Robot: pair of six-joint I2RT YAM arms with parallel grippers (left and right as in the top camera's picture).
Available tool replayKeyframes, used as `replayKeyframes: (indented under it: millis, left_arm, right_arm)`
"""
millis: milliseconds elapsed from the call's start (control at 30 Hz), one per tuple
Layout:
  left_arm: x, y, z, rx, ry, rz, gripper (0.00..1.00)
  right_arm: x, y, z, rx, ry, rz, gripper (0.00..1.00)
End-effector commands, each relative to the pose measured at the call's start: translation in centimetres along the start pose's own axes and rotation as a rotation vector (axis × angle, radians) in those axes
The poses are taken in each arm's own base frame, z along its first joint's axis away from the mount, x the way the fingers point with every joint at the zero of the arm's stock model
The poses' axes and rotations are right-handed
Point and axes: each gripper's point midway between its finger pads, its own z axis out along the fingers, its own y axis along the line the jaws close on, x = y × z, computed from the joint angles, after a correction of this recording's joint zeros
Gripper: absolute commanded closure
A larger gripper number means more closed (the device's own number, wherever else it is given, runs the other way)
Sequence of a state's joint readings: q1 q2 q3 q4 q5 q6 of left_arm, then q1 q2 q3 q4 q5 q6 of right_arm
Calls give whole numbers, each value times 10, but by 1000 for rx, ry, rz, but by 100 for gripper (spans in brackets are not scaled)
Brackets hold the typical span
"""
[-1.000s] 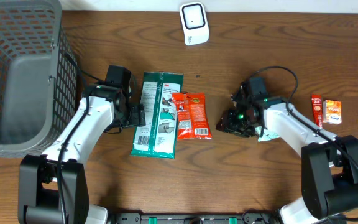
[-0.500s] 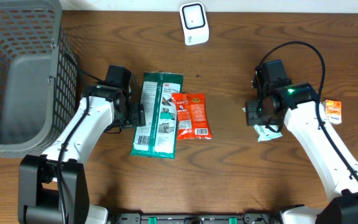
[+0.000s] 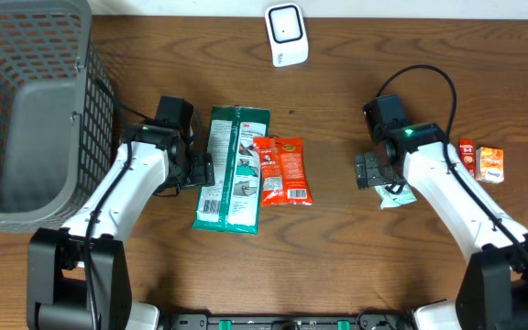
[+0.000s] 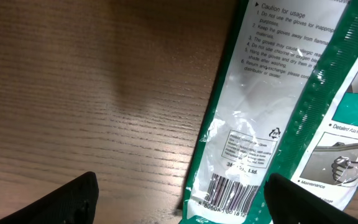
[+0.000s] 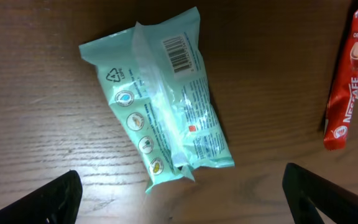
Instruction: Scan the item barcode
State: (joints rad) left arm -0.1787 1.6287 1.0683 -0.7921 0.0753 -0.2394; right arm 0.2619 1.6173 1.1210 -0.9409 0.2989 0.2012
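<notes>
The scan is not yet done as far as the views show: no item is lifted, and nothing is held in front of the white scanner (image 3: 286,35), which stands alone at the far edge of the desk (image 3: 337,275). The right jaws stand wide open and empty. They hover over a mint-green pack (image 5: 166,102) that lies flat on the desk with its barcode (image 5: 178,52) facing up. From overhead this pack is mostly hidden beneath the right arm (image 3: 438,183). The left jaws are likewise spread wide and grip nothing. They sit low at the left edge of a green glove pack (image 3: 234,170), whose printed code (image 4: 229,193) shows face up at its near end. An orange pack (image 3: 282,170) lies touching the glove pack's right side. Which pack is due for scanning cannot be told. By position, either arm would have to close on its pack, lift it and present the code to the scanner. Room for that move looks good, since the wood between both packs and the scanner is bare. Two limits apply: a grey basket (image 3: 26,101) stands close beside the left arm (image 3: 122,197), and a red sachet (image 5: 347,81) and a small orange box (image 3: 491,163) lie just right of the right arm.
</notes>
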Motion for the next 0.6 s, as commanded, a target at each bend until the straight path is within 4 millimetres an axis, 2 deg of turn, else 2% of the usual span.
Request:
replayKeyframes:
  millis: [0, 200, 367, 567]
  left_arm:
    - [-1, 1, -1, -7, -5, -3, 14]
    - [-1, 1, -1, -8, -5, -3, 14]
    - [-1, 1, -1, -8, -5, -3, 14]
    - [-1, 1, -1, -7, -5, -3, 14]
  right_arm:
    - [-7, -9, 5, 12, -17, 13, 1]
    - [-15, -20, 15, -190, -13, 69, 1]
    - [-13, -53, 24, -198, -2, 160, 1]
    - [-10, -69, 28, -241, 3, 239, 1]
